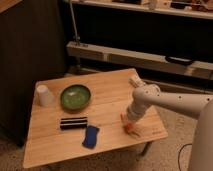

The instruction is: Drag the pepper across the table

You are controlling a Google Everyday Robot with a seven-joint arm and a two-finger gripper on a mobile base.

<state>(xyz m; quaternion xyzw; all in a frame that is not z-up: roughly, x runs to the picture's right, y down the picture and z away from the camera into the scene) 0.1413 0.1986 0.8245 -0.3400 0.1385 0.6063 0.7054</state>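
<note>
The pepper (128,125) is a small orange sliver lying on the light wooden table (107,95) near its right front corner. My gripper (130,121) reaches down from the white arm on the right and sits right on top of the pepper, hiding most of it. Only orange bits show on either side of the gripper's tip.
A green bowl (75,97) stands left of the table's middle, with a white cup (44,95) at the far left. A dark oblong object (73,123) and a blue sponge-like thing (90,136) lie near the front edge. Metal shelving runs behind the table.
</note>
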